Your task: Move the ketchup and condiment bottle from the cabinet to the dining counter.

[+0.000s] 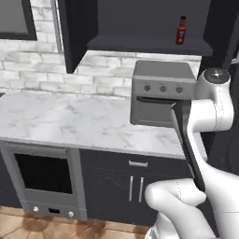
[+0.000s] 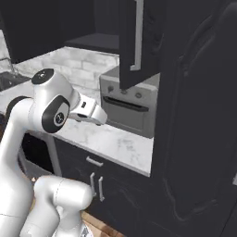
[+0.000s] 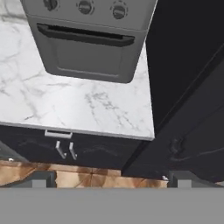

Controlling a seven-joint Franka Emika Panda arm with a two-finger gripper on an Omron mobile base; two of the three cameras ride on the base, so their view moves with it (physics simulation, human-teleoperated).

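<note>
The condiment bottle (image 1: 181,30), dark brown-red with a red cap, stands upright at the right end of the shelf in the open cabinet (image 1: 140,44). The cabinet door (image 2: 136,41), with its silver bar handle, hangs swung out over the counter. My gripper (image 3: 111,180) is open and holds nothing. It is well below the shelf and looks down on the wall counter's front edge and the floor. My white wrist (image 2: 88,110) reaches right at counter height. The ketchup and the dining counter are out of view.
A grey toaster oven (image 1: 161,93) sits on the marble wall counter (image 1: 70,121), right under the cabinet. A tall dark pantry cupboard (image 2: 199,129) closes off the right side. A built-in oven (image 1: 44,175) and lower doors with small handles (image 3: 64,149) are below.
</note>
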